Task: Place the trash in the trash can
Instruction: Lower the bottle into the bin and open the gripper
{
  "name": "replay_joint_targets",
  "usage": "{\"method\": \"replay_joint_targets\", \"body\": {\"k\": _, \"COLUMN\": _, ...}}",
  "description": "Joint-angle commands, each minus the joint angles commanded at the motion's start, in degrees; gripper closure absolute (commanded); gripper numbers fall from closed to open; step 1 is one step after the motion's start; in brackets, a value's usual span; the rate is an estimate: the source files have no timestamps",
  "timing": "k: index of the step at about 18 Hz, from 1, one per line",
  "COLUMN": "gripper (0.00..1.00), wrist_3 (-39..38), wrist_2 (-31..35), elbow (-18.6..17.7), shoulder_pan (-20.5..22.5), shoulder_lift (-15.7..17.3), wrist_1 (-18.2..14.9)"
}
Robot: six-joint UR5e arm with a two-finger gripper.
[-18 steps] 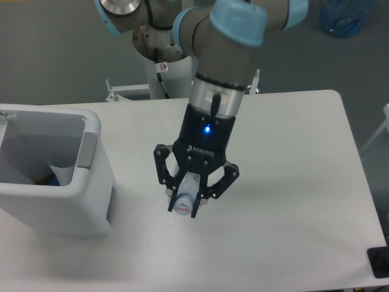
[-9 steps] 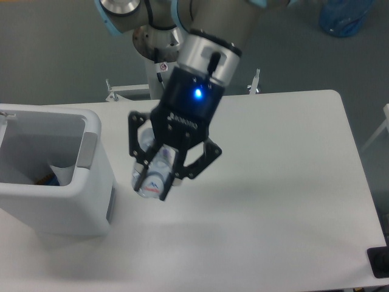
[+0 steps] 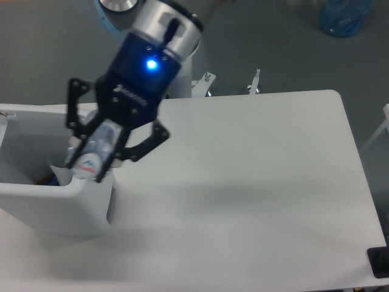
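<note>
My gripper [image 3: 89, 169] is shut on a clear crushed plastic bottle [image 3: 95, 153] with a blue-and-red label. It hangs over the right rim of the white trash can [image 3: 36, 210] at the table's left. Inside the bin, against its grey inner wall, something white with a bit of blue and orange [image 3: 53, 175] shows. The gripper covers the bin's right wall and its grey side panel.
The white table [image 3: 255, 182] stretches to the right of the bin. The arm's base column and two metal clamps [image 3: 256, 81] stand at the table's far edge. A blue bag [image 3: 345, 17] lies on the floor at the top right. A dark object [image 3: 379, 261] sits at the lower right corner.
The gripper has carried the bottle up and to the left, from the middle of the table to above the trash can's right rim. It has stayed shut on the bottle.
</note>
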Motion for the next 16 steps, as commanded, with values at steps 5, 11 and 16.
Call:
{"method": "replay_joint_targets", "body": {"k": 5, "gripper": 1.0, "wrist_3": 0.0, "wrist_2": 0.2, "elbow": -0.4, "shoulder_pan": -4.0, "shoulder_lift": -1.4, "wrist_1": 2.3}}
{"method": "replay_joint_targets", "body": {"k": 11, "gripper": 0.75, "wrist_3": 3.3, "wrist_2": 0.6, "elbow": -1.6, "shoulder_pan": -6.8, "shoulder_lift": -2.8, "wrist_1": 4.2}}
{"method": "replay_joint_targets", "body": {"k": 16, "gripper": 0.0, "wrist_3": 6.5, "wrist_2": 0.9, "elbow": -3.3, "shoulder_pan": -7.3, "shoulder_lift": -2.2, "wrist_1": 4.2}}
